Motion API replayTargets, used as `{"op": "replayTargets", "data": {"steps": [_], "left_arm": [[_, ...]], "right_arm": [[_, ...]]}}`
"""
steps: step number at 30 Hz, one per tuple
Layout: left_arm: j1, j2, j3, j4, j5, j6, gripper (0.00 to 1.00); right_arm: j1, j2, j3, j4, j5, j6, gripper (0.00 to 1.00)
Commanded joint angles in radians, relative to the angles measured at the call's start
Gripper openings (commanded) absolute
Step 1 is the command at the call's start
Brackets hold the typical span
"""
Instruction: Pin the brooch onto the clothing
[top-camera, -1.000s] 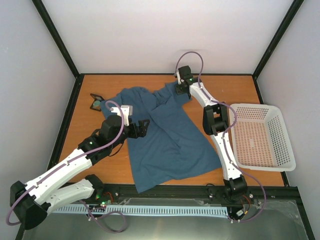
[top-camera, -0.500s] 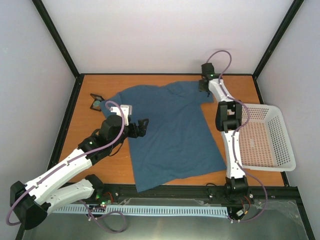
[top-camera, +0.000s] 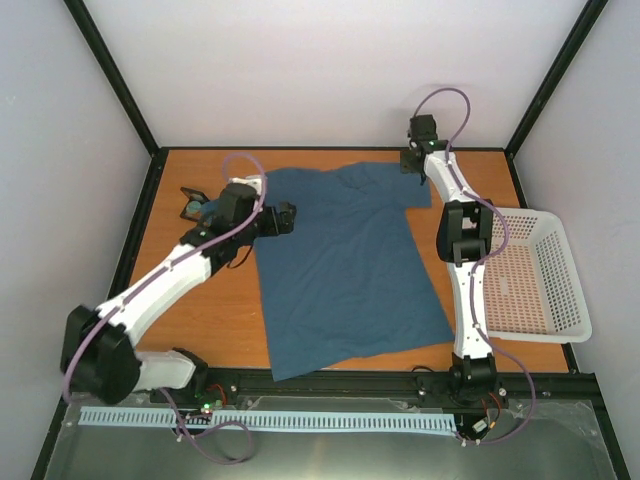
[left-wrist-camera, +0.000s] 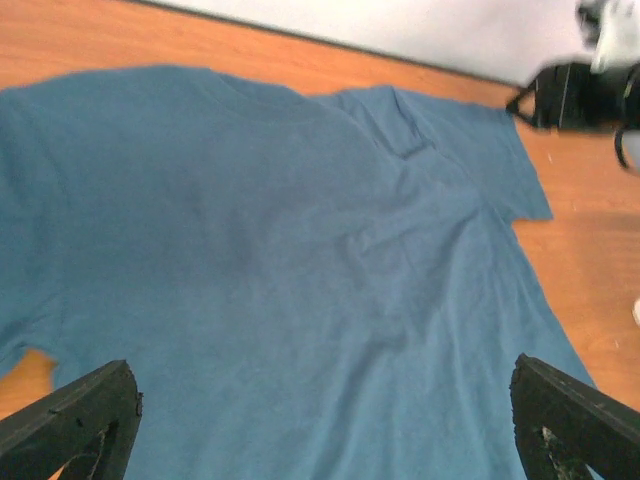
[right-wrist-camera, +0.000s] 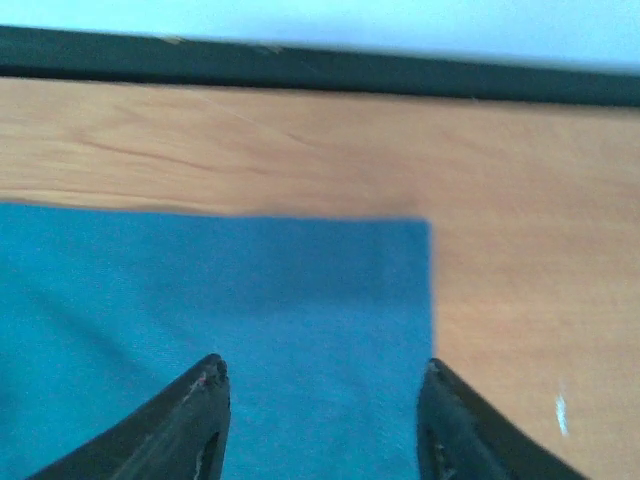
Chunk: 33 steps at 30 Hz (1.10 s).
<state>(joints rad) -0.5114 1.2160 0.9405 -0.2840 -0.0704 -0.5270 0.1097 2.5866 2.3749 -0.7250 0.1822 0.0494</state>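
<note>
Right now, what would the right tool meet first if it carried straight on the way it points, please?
Probably the T-shirt, whose sleeve lies ahead of the open right tool; depth is unclear.

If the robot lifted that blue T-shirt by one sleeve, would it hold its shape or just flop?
Probably flop: the T-shirt lies flat with soft wrinkles, so it looks limp and light. Pushed, it would likely bunch rather than slide across the table.

The T-shirt (top-camera: 345, 270) lies flat on the table (top-camera: 215, 320). A basket (top-camera: 515, 213) sits to its right; a small holder (top-camera: 192, 194), perhaps bearing the brooch (top-camera: 190, 210), sits far left.
</note>
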Motion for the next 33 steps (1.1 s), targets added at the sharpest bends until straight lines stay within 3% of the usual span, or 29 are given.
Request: {"op": "replayTargets", "data": {"steps": [1,6,9,21,27,33], "left_arm": [[0.01,0.173,0.078,0.011,0.264,0.073,1.0],[-0.097,0.321,0.066,0.023,0.385,0.121,1.0],[-0.17,0.348,0.015,0.069,0.424,0.105,1.0],[-0.199,0.358,-0.284,0.06,0.475,-0.068,1.0],[-0.199,0.261,-0.424,0.001,0.528,-0.193,1.0],[-0.199,0.127,-0.515,-0.062,0.584,-0.246,1.0]], "right_arm": [[0.019,-0.046,-0.003,0.09,-0.173,-0.071,0.55],[0.036,0.034,0.095,0.136,-0.153,-0.169,0.71],[0.038,0.072,0.134,0.159,-0.142,-0.178,0.74],[0.06,0.125,0.162,0.169,-0.131,-0.203,0.73],[0.12,0.142,0.171,0.169,-0.101,-0.297,0.72],[0.197,0.132,0.172,0.109,-0.18,-0.305,0.75]]}}
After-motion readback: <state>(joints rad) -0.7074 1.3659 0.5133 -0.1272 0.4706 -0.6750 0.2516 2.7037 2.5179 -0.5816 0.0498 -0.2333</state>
